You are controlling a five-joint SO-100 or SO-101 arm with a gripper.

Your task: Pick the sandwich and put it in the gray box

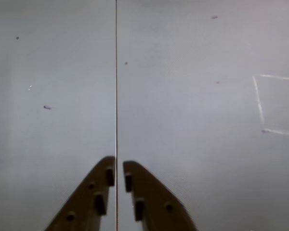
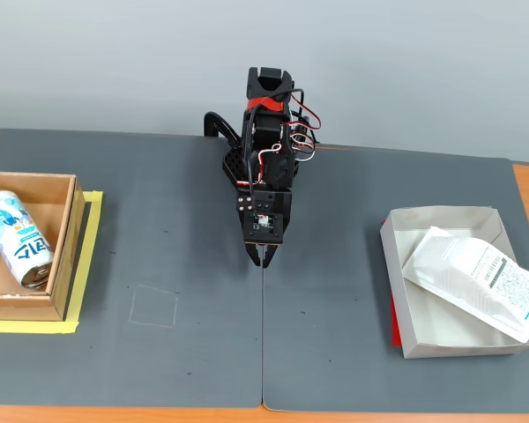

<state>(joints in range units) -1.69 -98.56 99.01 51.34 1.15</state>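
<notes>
In the fixed view the sandwich (image 2: 474, 278), a flat white wrapped pack with a barcode and a teal-edged label, lies tilted in the gray box (image 2: 406, 317) at the right, with one corner poking past the box's right wall. My gripper (image 2: 263, 256) hangs low over the middle of the dark mat, far left of the box. In the wrist view the gripper (image 1: 118, 168) points up the frame, its two brown fingers nearly touching with nothing between them. Neither the sandwich nor the box shows in the wrist view.
A brown wooden box (image 2: 63, 238) on yellow tape holds a blue-and-white can (image 2: 16, 236) at the left. A mat seam (image 2: 263, 344) runs below the gripper. A faint chalk square (image 2: 154, 306) marks the mat; its outline (image 1: 274, 103) shows at the wrist view's right.
</notes>
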